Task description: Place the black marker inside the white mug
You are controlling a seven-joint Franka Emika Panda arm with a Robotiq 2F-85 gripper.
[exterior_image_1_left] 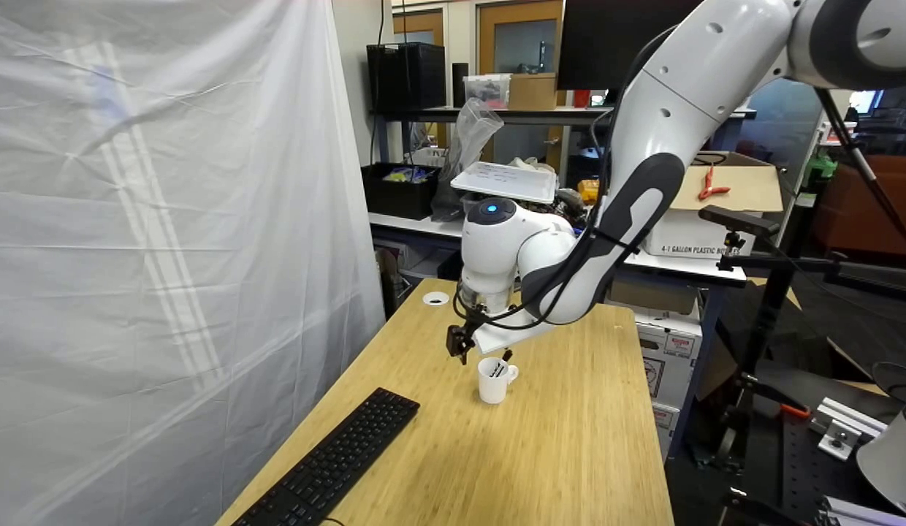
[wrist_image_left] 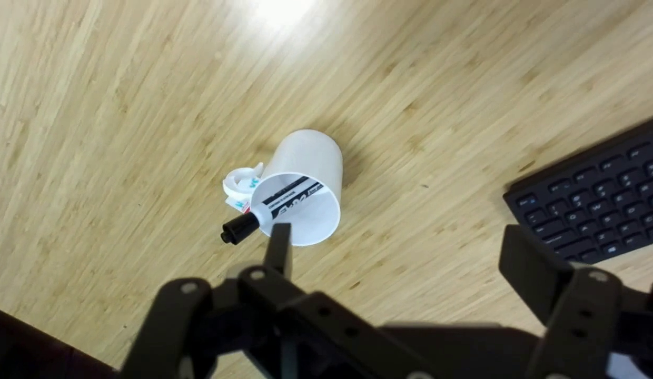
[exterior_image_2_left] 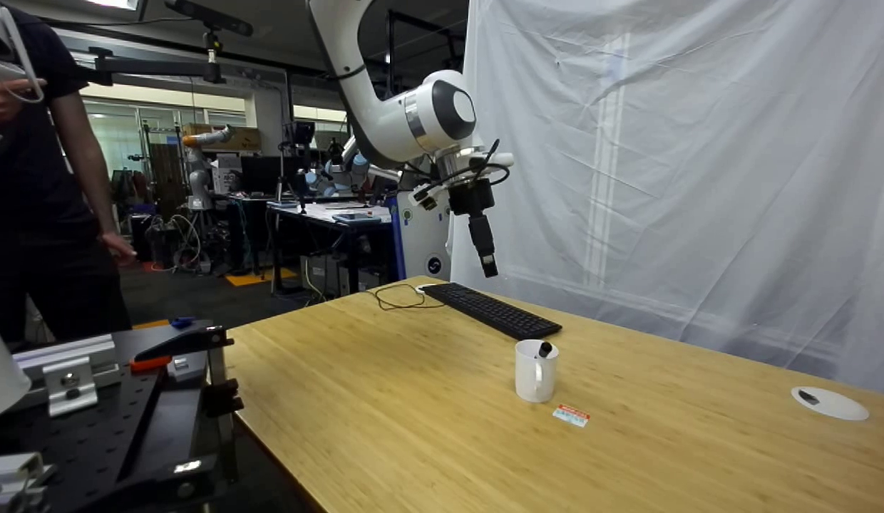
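Note:
The white mug [exterior_image_1_left: 492,389] stands upright on the wooden table. It also shows in an exterior view [exterior_image_2_left: 525,374] and in the wrist view [wrist_image_left: 312,152]. The black marker [wrist_image_left: 241,227] leans inside the mug, its black cap sticking out over the rim on the handle side. Its white barrel with black print shows inside the mug in the wrist view. The cap also shows in both exterior views [exterior_image_1_left: 507,355] [exterior_image_2_left: 545,349]. My gripper [wrist_image_left: 398,234] is open and empty. It hangs above the table, apart from the mug and marker, in both exterior views [exterior_image_1_left: 462,346] [exterior_image_2_left: 489,266].
A black keyboard [exterior_image_2_left: 490,309] lies along the table edge near the white curtain [exterior_image_2_left: 670,178]. A small red and white label [exterior_image_2_left: 572,415] lies beside the mug. A flat white disc [exterior_image_2_left: 834,404] is on the table. A person [exterior_image_2_left: 43,178] stands beside the table.

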